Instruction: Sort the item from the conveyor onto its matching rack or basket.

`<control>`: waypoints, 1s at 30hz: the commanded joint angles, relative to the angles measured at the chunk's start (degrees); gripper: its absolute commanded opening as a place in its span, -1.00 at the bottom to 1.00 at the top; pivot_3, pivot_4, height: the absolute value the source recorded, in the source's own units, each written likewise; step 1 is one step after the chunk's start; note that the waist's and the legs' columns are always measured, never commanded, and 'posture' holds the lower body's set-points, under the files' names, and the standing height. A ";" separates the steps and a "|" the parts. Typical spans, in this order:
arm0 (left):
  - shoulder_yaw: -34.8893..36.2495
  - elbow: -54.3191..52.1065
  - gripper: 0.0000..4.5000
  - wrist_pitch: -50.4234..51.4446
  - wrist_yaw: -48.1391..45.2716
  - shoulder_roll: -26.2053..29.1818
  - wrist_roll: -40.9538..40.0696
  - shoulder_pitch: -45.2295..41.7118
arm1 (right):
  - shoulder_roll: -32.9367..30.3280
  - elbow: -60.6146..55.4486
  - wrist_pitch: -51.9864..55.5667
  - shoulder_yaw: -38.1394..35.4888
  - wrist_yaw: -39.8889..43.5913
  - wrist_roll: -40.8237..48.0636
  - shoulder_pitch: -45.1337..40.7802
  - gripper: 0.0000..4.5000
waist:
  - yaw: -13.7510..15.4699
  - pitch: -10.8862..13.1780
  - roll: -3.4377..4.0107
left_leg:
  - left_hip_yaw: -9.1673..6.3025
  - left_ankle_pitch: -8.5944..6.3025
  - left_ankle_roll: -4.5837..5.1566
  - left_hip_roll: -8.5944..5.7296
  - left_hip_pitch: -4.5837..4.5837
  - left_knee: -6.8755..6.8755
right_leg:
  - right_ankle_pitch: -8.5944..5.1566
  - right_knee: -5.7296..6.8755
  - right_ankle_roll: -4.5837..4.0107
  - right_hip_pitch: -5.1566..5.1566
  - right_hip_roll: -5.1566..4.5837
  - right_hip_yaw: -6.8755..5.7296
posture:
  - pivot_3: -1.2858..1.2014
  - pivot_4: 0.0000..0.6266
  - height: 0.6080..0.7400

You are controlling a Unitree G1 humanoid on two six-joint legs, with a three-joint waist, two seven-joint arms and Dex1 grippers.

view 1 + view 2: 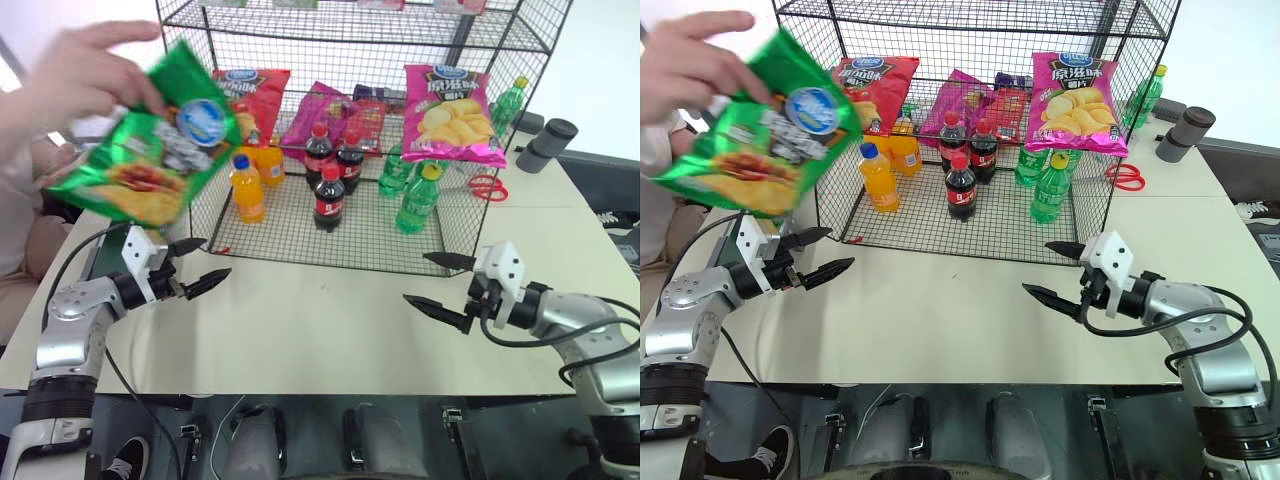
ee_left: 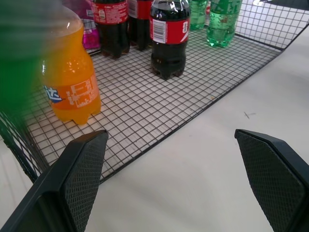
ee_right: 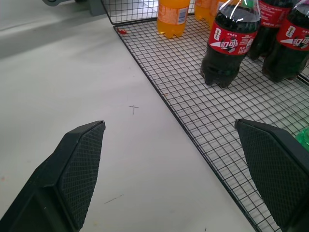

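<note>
Above the surface's (image 1: pixel 330 330) left edge, a person's hand (image 1: pixel 70 75) holds the shiny green chip bag (image 1: pixel 150 150) in the air, blue oval logo and yellow chips facing out. It tilts, long axis running from upper right to lower left. Below, left claw (image 1: pixel 195 265) and right claw (image 1: pixel 440 285) hover level, jaws spread wide and empty, before the rack (image 1: pixel 350 130).

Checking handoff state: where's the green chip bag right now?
In the head views, the green chip bag is at upper left, held up by a person's hand, above the left gripper and beside the rack.
</note>
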 commanded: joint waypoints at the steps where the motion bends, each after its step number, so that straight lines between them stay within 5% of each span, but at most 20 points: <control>1: 0.80 -2.21 1.00 -0.25 0.50 -0.23 -0.83 -0.21 | 0.47 -0.90 -1.46 -0.61 -0.40 0.25 -1.07 1.00 | 0.00 0.00 0.00 | 0.00 0.00 0.00 0.00 0.00 0.00 | 0.00 0.00 0.00 0.00 0.00 0.00 | 0.03 -0.52 1.00; 30: 1.31 -3.60 1.00 2.15 -0.76 0.00 -2.86 0.82 | 0.44 -0.91 -0.51 0.18 0.15 0.14 -2.22 1.00 | -0.03 0.00 0.00 | 0.05 0.00 0.00 0.00 0.00 0.01 | 0.00 0.01 0.00 0.00 0.01 0.00 | 0.03 -0.52 1.00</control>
